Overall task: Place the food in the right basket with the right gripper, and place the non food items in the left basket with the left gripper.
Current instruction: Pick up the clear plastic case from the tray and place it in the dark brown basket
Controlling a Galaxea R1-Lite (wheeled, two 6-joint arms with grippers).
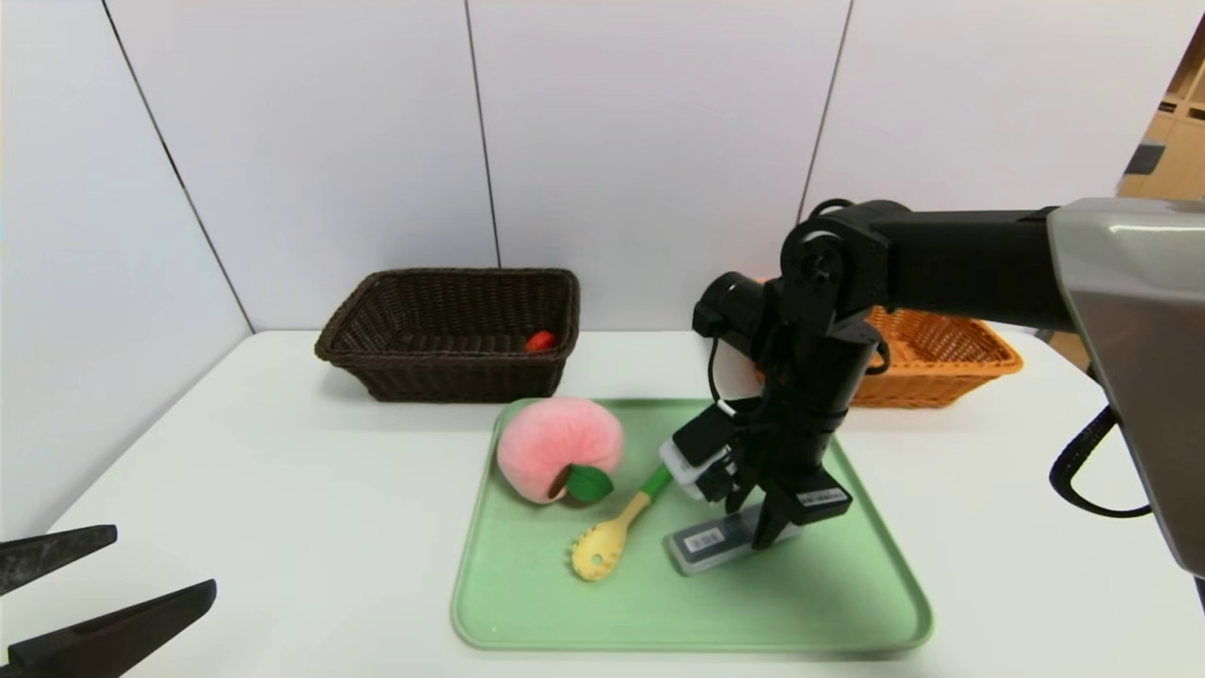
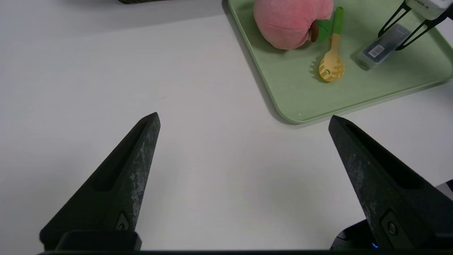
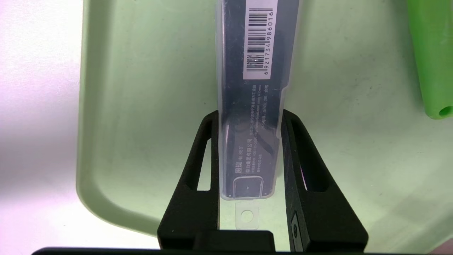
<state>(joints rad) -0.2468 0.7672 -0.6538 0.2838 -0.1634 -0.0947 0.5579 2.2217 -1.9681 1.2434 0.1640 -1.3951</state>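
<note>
Green tray: we see a pale green tray on the white table, with three things lying on it.
Right gripper: our right gripper points straight down over the tray's right part, its jaws clamped on the two long sides of the grey case.
Grey case: it lies flat on the tray, barcode label up, one end between our fingers.
Peach: the plush peach sits at the tray's far left corner, leaf toward us.
Pasta spoon: the yellow pasta spoon lies between peach and case, its green handle pointing away from us.
Red duck: the red duck is inside the dark basket, at its right end.
Orange basket: the orange basket stands behind our right arm, well apart from the dark one.
Left gripper: our left gripper hangs over bare table at the near left, jaws spread wide, holding nothing.
</note>
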